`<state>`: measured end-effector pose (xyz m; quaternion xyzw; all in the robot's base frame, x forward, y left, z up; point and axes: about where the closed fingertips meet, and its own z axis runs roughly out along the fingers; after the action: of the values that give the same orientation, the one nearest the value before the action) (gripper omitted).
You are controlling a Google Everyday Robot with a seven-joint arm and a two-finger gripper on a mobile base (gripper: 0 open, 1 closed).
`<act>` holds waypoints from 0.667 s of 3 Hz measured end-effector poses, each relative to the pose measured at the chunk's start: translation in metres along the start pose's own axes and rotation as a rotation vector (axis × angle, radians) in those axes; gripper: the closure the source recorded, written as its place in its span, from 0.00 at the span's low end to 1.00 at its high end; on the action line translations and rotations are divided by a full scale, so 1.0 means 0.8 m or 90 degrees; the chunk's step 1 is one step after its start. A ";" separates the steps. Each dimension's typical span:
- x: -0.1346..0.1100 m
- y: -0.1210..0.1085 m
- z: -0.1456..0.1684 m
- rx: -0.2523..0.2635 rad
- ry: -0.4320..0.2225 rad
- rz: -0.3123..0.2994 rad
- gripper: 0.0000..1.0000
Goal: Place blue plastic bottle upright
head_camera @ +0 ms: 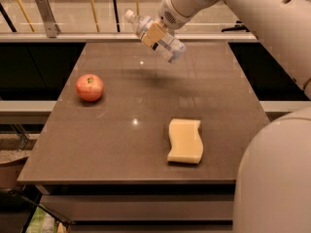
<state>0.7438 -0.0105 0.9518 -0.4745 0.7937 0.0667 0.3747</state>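
The blue plastic bottle (160, 39) is clear and bluish with a white cap at its upper left end. It hangs tilted in the air above the far part of the brown table (146, 159). My gripper (154, 34) is shut on the bottle around its middle and holds it well above the tabletop. The white arm reaches in from the upper right.
A red apple (90, 87) sits at the left of the table. A yellow sponge (185, 141) lies right of centre near the front. A railing with posts (46, 14) runs behind the table. The robot's white body (274, 178) fills the lower right.
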 end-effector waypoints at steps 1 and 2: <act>-0.023 -0.005 -0.007 0.000 -0.053 -0.009 1.00; -0.032 -0.010 -0.009 -0.009 -0.113 0.010 1.00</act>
<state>0.7536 -0.0002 0.9761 -0.4634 0.7604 0.1167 0.4399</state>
